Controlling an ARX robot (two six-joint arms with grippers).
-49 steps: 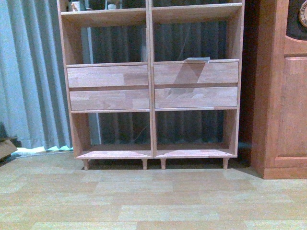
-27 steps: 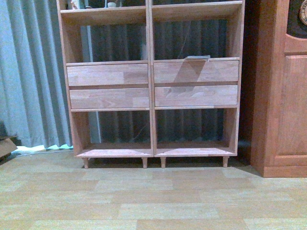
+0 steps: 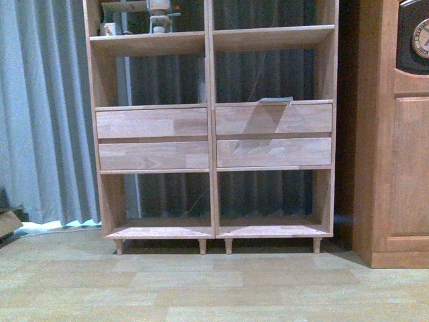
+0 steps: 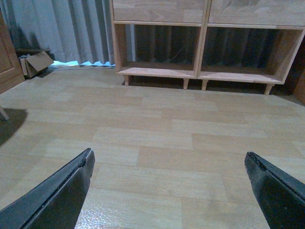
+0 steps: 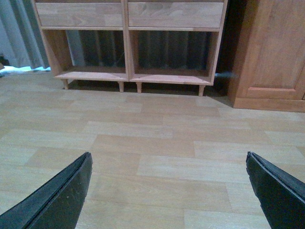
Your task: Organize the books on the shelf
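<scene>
**At the start: no book held, none shelved**

Faces the shelf [image 3: 211,134] head-on across the floor [image 3: 214,282], with the cabinet [image 3: 395,147] on its right and the curtain [image 3: 40,107] behind. Carries the left end effector [image 4: 167,153] with fingers spread wide over bare floor and nothing between them. Carries the right end effector [image 5: 168,155] the same way, splayed and holding nothing.

Shows no book that can be named for sure. Offers only a thin pale flat thing [image 3: 275,100] lying on the ledge above the upper right drawer [image 3: 273,119], poking a little past the front edge. Could be the paperback; cannot tell. Also shows small objects [image 3: 157,20] on the upper left board, too small to identify. No book in either bottom compartment.

Judged from this: very early in the task, with no grasp made and nothing visibly tidied. Left to do, most likely: find the books, close on one, stand it in a compartment, then repeat for the other.
</scene>
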